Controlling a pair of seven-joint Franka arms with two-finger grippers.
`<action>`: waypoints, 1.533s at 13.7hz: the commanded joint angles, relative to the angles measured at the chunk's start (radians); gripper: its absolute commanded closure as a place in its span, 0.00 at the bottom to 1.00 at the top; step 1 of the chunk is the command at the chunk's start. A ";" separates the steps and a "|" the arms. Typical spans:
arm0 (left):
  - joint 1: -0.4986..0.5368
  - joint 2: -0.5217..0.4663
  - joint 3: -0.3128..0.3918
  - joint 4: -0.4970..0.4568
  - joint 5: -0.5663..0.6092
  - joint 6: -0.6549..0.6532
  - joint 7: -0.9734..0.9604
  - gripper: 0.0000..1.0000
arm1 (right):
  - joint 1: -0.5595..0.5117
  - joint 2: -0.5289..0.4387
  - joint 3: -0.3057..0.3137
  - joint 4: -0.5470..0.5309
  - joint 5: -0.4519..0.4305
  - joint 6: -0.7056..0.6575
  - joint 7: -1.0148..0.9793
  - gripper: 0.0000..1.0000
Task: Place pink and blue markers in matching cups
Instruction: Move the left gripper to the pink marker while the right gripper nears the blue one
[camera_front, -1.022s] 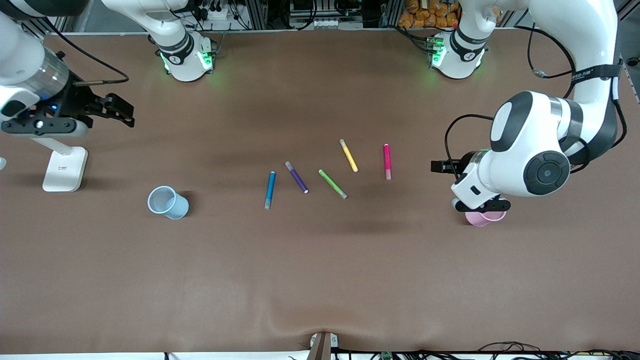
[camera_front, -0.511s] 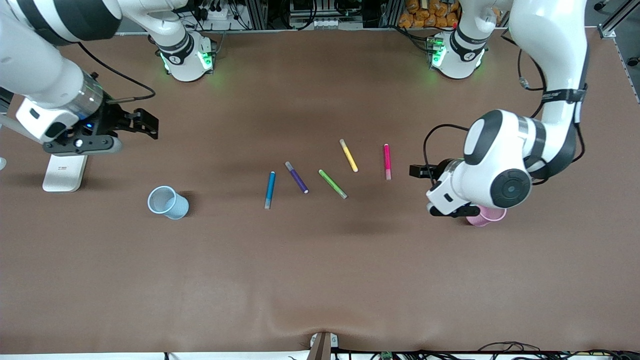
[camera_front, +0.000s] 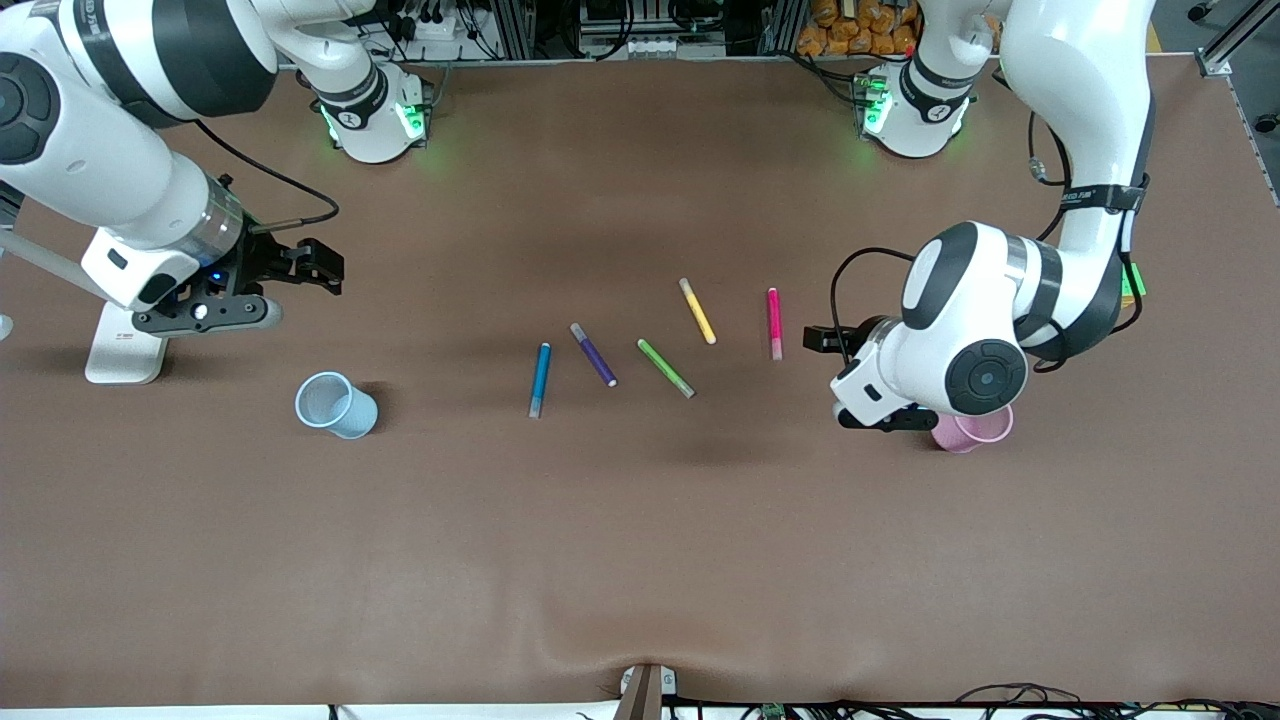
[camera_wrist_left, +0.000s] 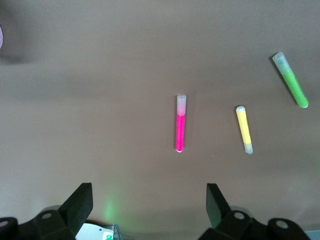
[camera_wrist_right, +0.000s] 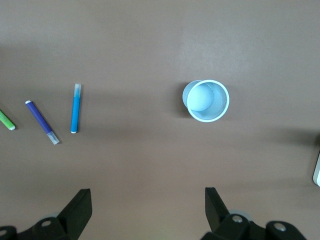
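Approach step, nothing grasped yet. Left tool (camera_wrist_left: 145, 200) wide open, empty, pink marker (camera_wrist_left: 180, 123) on table just ahead of it; pink cup (camera_front: 972, 431) under left arm. Right tool (camera_wrist_right: 145, 202) wide open, empty, over table near blue cup (camera_wrist_right: 206, 100); blue marker (camera_wrist_right: 75, 108) farther off. Next likely: lower left tool, straddle pink marker, close.

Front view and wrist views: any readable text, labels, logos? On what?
Nothing reads clearly.
Black strap on the left arm: white lettering, too small to read.
White stand at the right arm's end of the table: small red mark, unreadable.
Pink marker, blue marker, pink cup, blue cup: no print visible.
Left end effector, by the pink marker, and right end effector, near the white stand: no lettering seen.
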 joint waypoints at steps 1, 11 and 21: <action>-0.008 0.019 0.002 0.019 0.017 -0.017 -0.021 0.00 | 0.015 0.008 -0.001 -0.024 -0.004 0.039 0.014 0.00; -0.049 0.094 0.004 0.024 0.017 0.029 -0.087 0.00 | 0.063 0.083 -0.001 -0.041 -0.004 0.128 0.004 0.00; -0.083 0.189 0.002 0.000 0.035 0.127 -0.145 0.00 | 0.109 0.184 -0.001 -0.042 -0.002 0.262 0.002 0.00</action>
